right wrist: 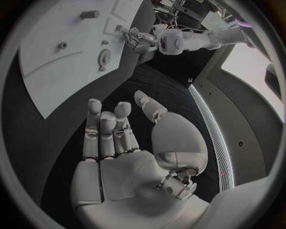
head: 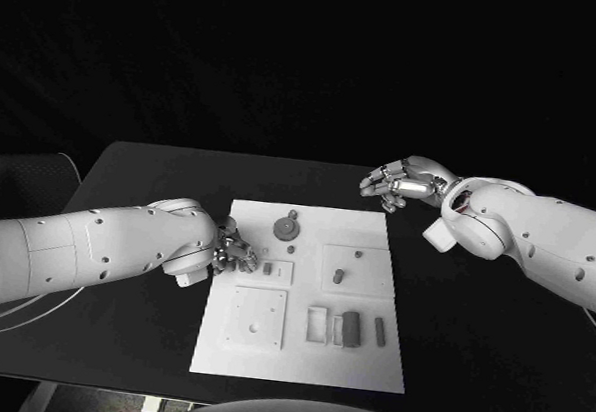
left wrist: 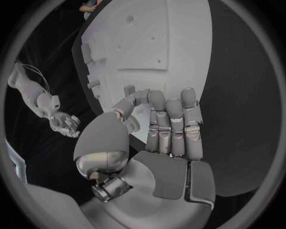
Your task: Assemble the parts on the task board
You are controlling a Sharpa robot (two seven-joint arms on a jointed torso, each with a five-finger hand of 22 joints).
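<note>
The white task board [head: 296,352] lies in the middle of the black table. On it sit a round grey part [head: 288,227], two small pegs [head: 337,273], a small block [head: 268,268] and upright grey blocks [head: 351,328]. My left hand [head: 227,250] hovers at the board's left edge, next to the small block. In the left wrist view its fingers [left wrist: 173,124] are curled closed over the board [left wrist: 155,43], most likely with a small part in them. My right hand [head: 405,183] floats beyond the board's far right corner, palm bare [right wrist: 119,157], fingers close together. The right wrist view has the board [right wrist: 42,71] and the round part [right wrist: 104,58].
Recessed square plates [head: 256,319] and slots mark the board's near half. Black table [head: 499,350] surrounds the board on all sides. A dark chair [head: 11,178] stands at the table's left.
</note>
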